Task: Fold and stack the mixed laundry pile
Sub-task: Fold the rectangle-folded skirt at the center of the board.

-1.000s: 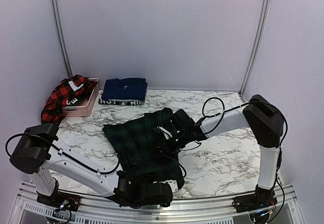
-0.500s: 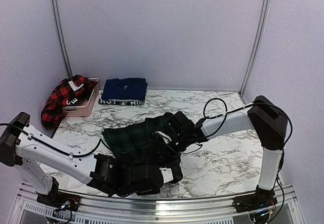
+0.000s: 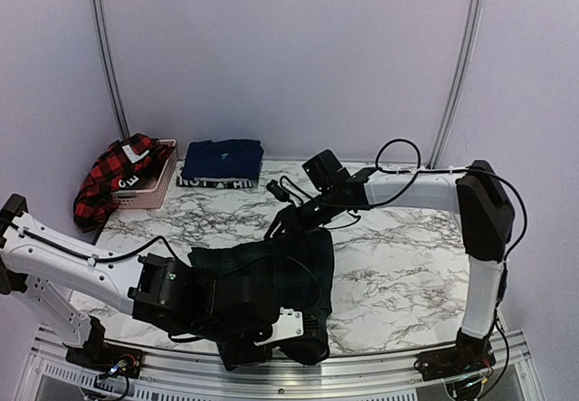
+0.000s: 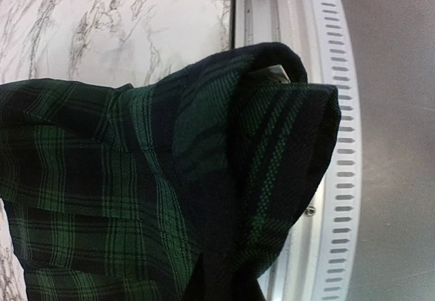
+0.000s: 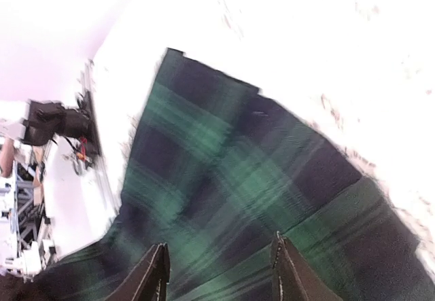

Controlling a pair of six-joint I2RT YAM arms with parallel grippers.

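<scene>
Plainly we held the limp dark green plaid cloth garment (image 3: 280, 265) by its near edge in our clamped left gripper (image 3: 308, 342); our right gripper (image 5: 220, 243) gaped empty.

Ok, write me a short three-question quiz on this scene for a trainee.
1. True or false: the right gripper is open and holds nothing.
2. Which gripper is shut on the green plaid garment? A left, B right, C neither.
3. Fill in: the folded navy piece lies beside the ____ basket.
Key: 1 true; 2 A, the left gripper; 3 pink basket.
</scene>
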